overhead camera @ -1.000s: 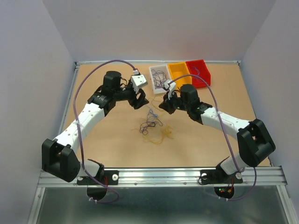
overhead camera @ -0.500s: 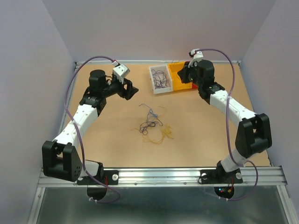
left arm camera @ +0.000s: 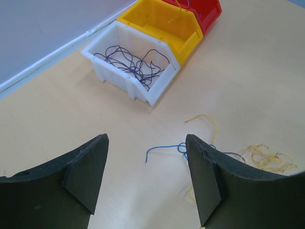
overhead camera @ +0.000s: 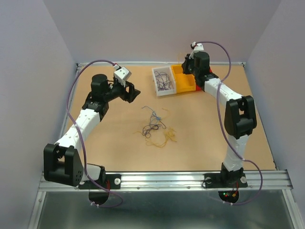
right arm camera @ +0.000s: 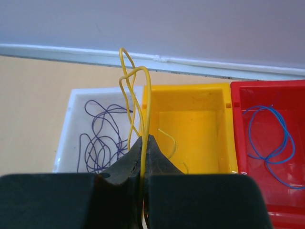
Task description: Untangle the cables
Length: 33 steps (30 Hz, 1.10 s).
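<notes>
Right gripper [right arm camera: 143, 143] has swung away from the clump and out to the bins. It now hangs just right of the white bin [right arm camera: 64, 143], over the back of the yellow bin [right arm camera: 190, 88]. Left gripper [left arm camera: 145, 176] has backed off to the left of the white bin.

Rest of the cables [overhead camera: 155, 126] sit on the table [overhead camera: 214, 138], on the near side of the white bin and well apart from it: a loose clump of yellow, dark and blue strands, untouched by either arm.

Left fingers are spread wide with nothing between them.

Right fingers are pressed together on 1 yellow wire [right arm camera: 147, 95], which loops up above the tips.

White bin holds purple wires [left arm camera: 136, 62]. Red bin [right arm camera: 267, 85], farthest right of it, holds a blue wire [right arm camera: 269, 129].

My read: sorting by colour, and 1 yellow is about to be dropped. Clump still needs several more pulls. Risk: the springy wire clings to the fingers or flops into the white bin.
</notes>
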Available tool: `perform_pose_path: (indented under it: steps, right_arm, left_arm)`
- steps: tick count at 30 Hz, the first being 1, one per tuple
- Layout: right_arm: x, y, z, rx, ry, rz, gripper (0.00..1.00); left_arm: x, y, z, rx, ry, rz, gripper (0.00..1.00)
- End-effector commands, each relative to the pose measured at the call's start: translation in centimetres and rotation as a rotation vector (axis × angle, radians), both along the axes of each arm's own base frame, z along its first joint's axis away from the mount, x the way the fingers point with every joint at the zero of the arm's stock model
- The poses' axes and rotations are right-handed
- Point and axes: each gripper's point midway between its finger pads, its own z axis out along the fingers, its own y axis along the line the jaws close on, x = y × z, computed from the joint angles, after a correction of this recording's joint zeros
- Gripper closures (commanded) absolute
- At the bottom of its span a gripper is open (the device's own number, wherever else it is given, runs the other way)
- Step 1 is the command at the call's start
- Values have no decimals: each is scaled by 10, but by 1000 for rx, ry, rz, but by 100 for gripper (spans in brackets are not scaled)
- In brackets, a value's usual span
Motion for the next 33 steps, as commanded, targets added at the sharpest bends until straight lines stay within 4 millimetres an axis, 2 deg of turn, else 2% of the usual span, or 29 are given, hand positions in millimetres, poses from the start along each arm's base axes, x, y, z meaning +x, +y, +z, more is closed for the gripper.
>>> perform_pose_path:
  steps: [1,3,5,6,7,9,10,15,17,18,21,22,24,25,27,28,29,30,31,33]
  right_arm:
    - [26,-12,-7,-28,-21,-80,100]
    - [29,-17,-26,-51,6,-102,99]
    - [30,-20,-56,-85,50,-110,99]
    - [30,-20,-65,-94,63,-103,99]
    - [31,-16,-86,-106,96,-81,99]
    - [33,-15,-99,-121,117,-74,100]
    - [34,-16,-118,-135,149,-78,99]
    - [41,-9,-137,-137,195,-51,99]
    - [41,-10,-139,-138,209,-58,93]
    - [38,-10,-139,-139,217,-55,82]
    - [33,-11,-130,-128,212,-56,68]
    - [29,-12,-117,-123,199,-59,67]
    - [24,-15,-105,-117,187,-67,65]
    - [21,-15,-85,-105,158,-68,64]
    - [11,-14,-76,-90,157,-60,62]
    - [8,-15,-72,-81,157,-63,59]
    - [0,-14,-58,-66,143,-59,56]
    - [-4,-14,-56,-64,142,-56,49]
    - [-8,-15,-40,-54,121,-74,45]
    - [-18,-17,-37,-52,130,-87,36]
  left_arm:
    - [-3,2,32,-31,-116,17,23]
    - [-4,2,32,-32,-123,18,23]
    - [-5,3,33,-33,-130,21,23]
    - [-5,3,34,-33,-134,20,23]
    - [-6,3,34,-34,-133,18,23]
    - [-6,3,34,-33,-134,18,23]
    - [-5,2,33,-31,-132,18,23]
    - [-5,3,33,-29,-138,22,23]
    - [-4,3,32,-27,-136,26,23]
    - [-4,3,32,-26,-139,25,23]
    - [-4,3,32,-24,-141,29,23]
    - [-4,3,32,-23,-143,30,23]
    - [-5,2,32,-22,-144,28,23]
    - [-5,2,31,-21,-142,30,23]
    - [-5,1,32,-19,-146,28,23]
    - [-5,2,32,-18,-146,32,23]
    - [-5,1,31,-17,-147,32,23]
    - [-6,0,32,-17,-150,27,23]
    - [-6,0,31,-14,-148,31,23]
    - [-6,-1,31,-10,-151,34,23]
